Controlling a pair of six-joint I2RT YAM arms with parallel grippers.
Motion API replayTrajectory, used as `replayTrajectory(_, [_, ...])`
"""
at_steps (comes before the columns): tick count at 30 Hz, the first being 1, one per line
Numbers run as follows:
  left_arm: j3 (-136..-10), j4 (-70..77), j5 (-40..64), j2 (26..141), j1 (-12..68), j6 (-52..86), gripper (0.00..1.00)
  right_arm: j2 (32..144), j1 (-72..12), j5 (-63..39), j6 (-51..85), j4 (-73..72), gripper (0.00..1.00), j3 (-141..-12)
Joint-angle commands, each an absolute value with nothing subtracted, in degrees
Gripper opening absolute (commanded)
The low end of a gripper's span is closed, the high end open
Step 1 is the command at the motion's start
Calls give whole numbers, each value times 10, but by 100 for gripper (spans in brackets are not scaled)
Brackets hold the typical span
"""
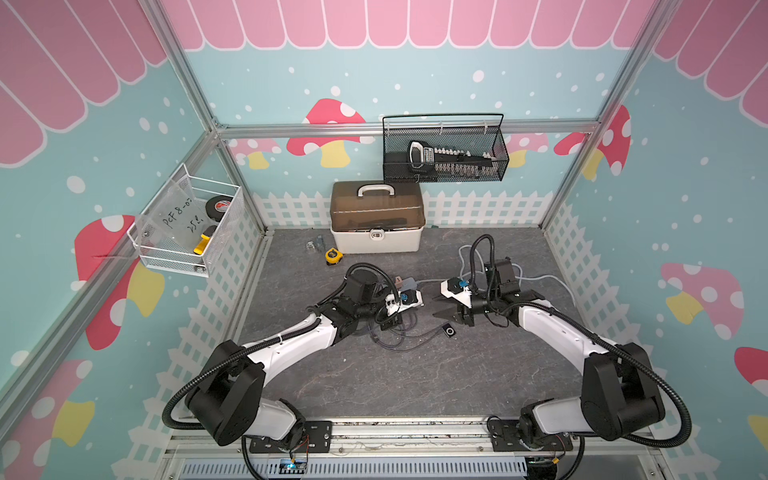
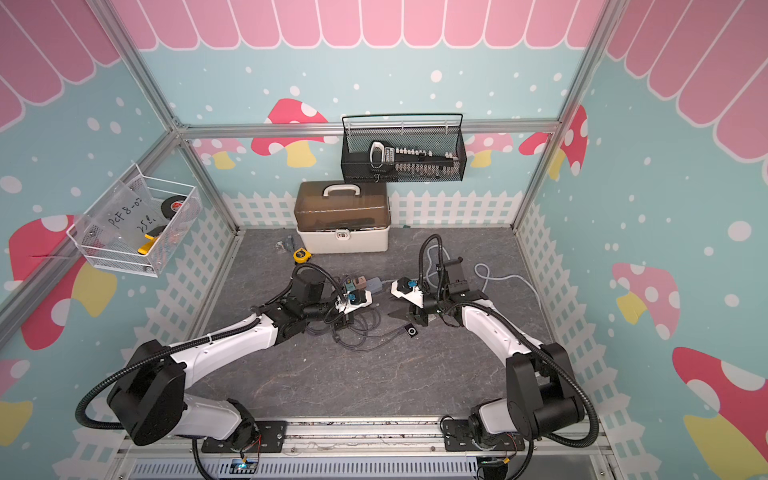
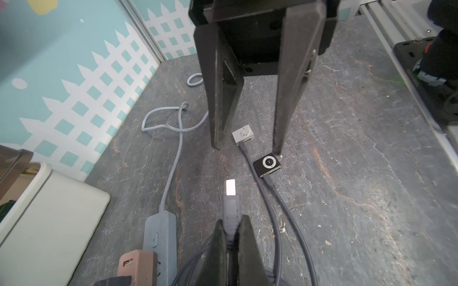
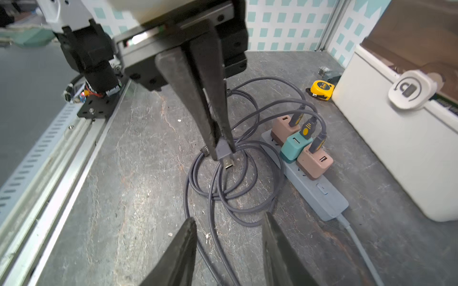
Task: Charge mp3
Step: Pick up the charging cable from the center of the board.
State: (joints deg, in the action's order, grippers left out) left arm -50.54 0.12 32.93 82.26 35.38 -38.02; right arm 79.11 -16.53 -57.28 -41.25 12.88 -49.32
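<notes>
The black mp3 [image 3: 267, 165] lies flat near the middle of the desk [image 1: 415, 374], with a grey cable [image 3: 290, 218] plugged into it. Just beside it lies a white mp3 [image 3: 243, 133], also cabled. The right gripper [image 3: 247, 149] is released, its jaws well apart with nothing held; in the left wrist view its fingertips frame the white mp3. The left gripper [image 4: 223, 151] is clenched on the plug [image 4: 226, 161] of a third cable, which points toward the two players, above loose coils [image 4: 223, 193]. Nearer the back edge lies the power strip [image 4: 319, 195] carrying three chargers [image 4: 295, 146], each cabled. Beyond it are a tape measure [image 4: 322, 89] and a toolbox [image 4: 396, 161].
</notes>
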Motion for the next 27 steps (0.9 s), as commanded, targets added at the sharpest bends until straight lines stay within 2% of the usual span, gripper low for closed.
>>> replayTrajectory(1, [-537, -73, 379, 837, 353, -371, 0, 765, -170, -568, -517, 132, 42, -472])
replayTrajectory(12, [-577, -109, 392, 868, 367, -373, 0, 776, -197, -584, -510, 127, 42, -499])
replayTrajectory(21, [-588, -112, 377, 873, 376, -381, 0, 797, -215, -580, -498, 126, 38, -504])
replayTrajectory(25, [-591, -114, 377, 872, 378, -382, 0, 804, -223, -577, -497, 126, 33, -506])
replayTrajectory(27, [-591, -115, 376, 871, 377, -385, 0, 808, -224, -578, -492, 126, 27, -509])
